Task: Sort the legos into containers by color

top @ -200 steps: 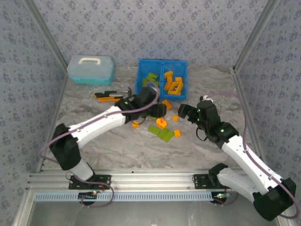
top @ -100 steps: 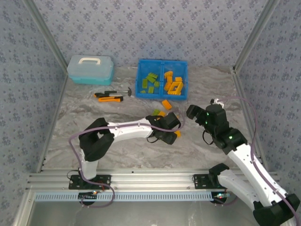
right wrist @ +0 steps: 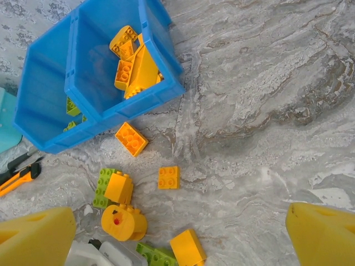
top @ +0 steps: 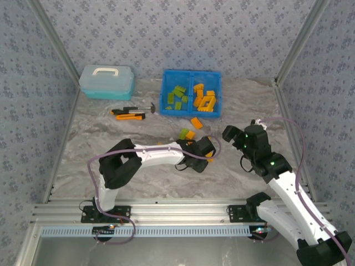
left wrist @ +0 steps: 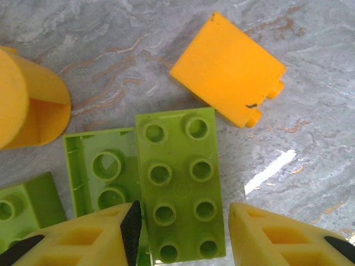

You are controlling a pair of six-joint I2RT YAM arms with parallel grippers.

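Note:
My left gripper (top: 201,158) is down over the loose pile in mid-table. In the left wrist view it (left wrist: 183,233) stands open astride a lime green two-by-four lego (left wrist: 177,188); the left pad is nearly against it and a gap shows on the right. An upturned green lego (left wrist: 100,172), a round orange piece (left wrist: 28,105) and an orange brick (left wrist: 227,69) lie around it. The blue bin (top: 164,91) holds green legos (top: 177,97) on the left and orange legos (top: 204,98) on the right. My right gripper (top: 230,134) hovers wide open and empty (right wrist: 180,238).
Loose orange bricks (right wrist: 131,138) (right wrist: 168,177) lie between the bin (right wrist: 127,102) and the pile. A pale teal lidded box (top: 107,81) sits at the back left, with an orange-and-black utility knife (top: 128,115) in front of it. Patterned walls enclose the table.
My left arm has swung back from the bin to the pile and come down over the green lego, its jaws narrowing. The right arm has drawn back a little to the right.

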